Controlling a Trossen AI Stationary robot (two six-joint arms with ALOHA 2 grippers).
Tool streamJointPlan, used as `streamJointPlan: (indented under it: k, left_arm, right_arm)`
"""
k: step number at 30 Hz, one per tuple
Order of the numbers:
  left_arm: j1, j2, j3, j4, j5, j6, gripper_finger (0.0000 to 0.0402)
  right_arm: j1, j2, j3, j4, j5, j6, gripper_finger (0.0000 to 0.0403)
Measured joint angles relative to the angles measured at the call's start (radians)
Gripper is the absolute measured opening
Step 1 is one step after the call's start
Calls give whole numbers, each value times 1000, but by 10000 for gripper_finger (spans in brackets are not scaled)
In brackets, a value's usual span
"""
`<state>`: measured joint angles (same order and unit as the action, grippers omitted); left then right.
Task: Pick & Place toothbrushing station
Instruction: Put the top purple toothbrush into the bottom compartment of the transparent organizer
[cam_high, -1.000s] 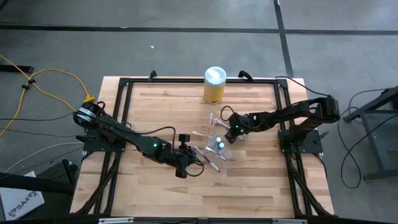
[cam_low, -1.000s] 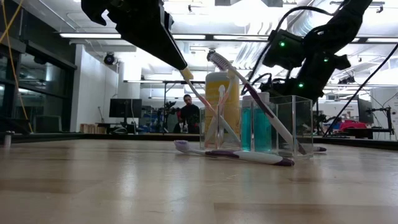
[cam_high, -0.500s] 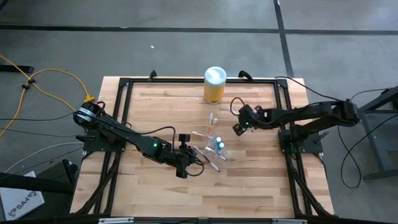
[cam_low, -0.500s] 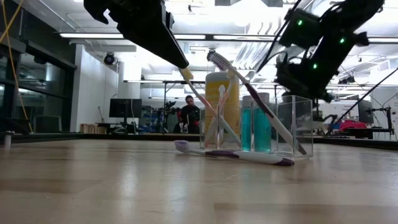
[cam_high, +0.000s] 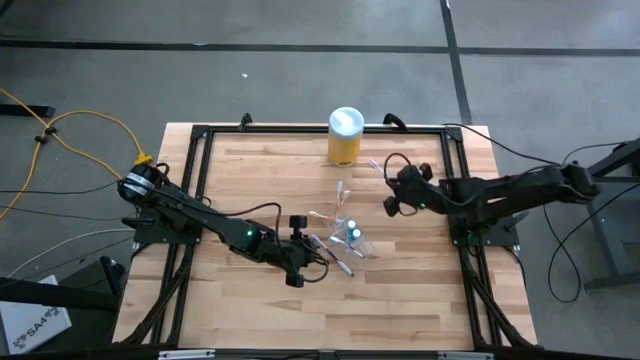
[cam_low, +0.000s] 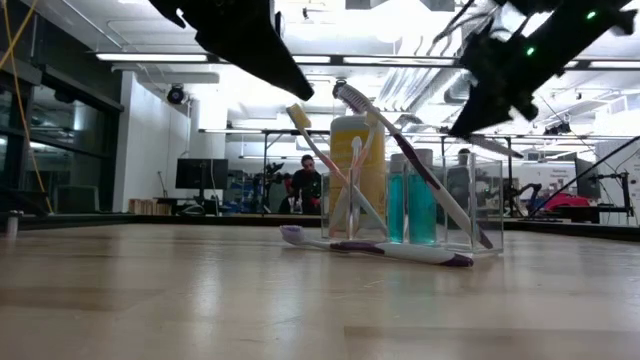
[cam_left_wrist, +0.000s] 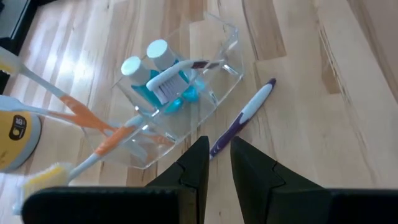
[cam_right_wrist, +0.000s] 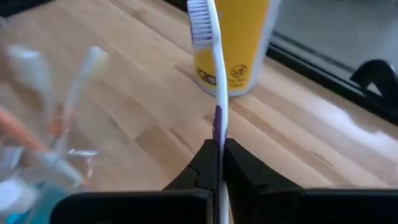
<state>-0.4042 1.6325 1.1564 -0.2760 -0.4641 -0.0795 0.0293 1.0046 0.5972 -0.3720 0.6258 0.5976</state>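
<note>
A clear plastic cup (cam_left_wrist: 219, 38) (cam_high: 358, 240) (cam_low: 470, 200) stands mid-table. In it are two blue tubes (cam_left_wrist: 149, 78), two orange toothbrushes (cam_left_wrist: 102, 134) and a white-and-purple one (cam_left_wrist: 177, 74), leaning on its rim. A purple toothbrush (cam_left_wrist: 244, 117) (cam_low: 385, 248) lies flat on the wood beside the cup. My left gripper (cam_left_wrist: 219, 158) (cam_high: 318, 254) (cam_low: 300, 92) hovers above and left of the cup, slightly open, nothing between its fingers. My right gripper (cam_right_wrist: 219, 144) (cam_high: 391, 205) (cam_low: 480, 100) is up to the cup's right, shut on a white-and-purple toothbrush (cam_right_wrist: 214, 68). My right gripper pinches the toothbrush's handle (cam_right_wrist: 217, 127) between its two fingers. The brush lies along the fingers and sticks out past their tips, with the bristle head (cam_right_wrist: 199, 18) at the free end. It is lifted clear of the table and the cup.
A yellow canister with a white lid (cam_high: 345, 137) (cam_right_wrist: 239, 46) (cam_low: 352, 165) stands at the table's far edge, behind the cup. A black frame (cam_high: 200, 180) runs round the wooden top. Bare wood lies to the near and left sides.
My right gripper has risen and drawn back from the cup toward the table's right edge, tipping more level as it went and staying shut. The cup and the brushes in it have kept their places.
</note>
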Motion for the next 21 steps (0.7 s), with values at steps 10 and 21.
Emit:
streamJointPlan:
  k: [10,21]
  left_arm:
    - [-4,0,0,0,0,-5,59]
    - [-13,0,0,0,0,0,59]
  right_arm:
    - [313,-73,-1,114,208,-28,5]
    - [617,107,0,532,431,-177,5]
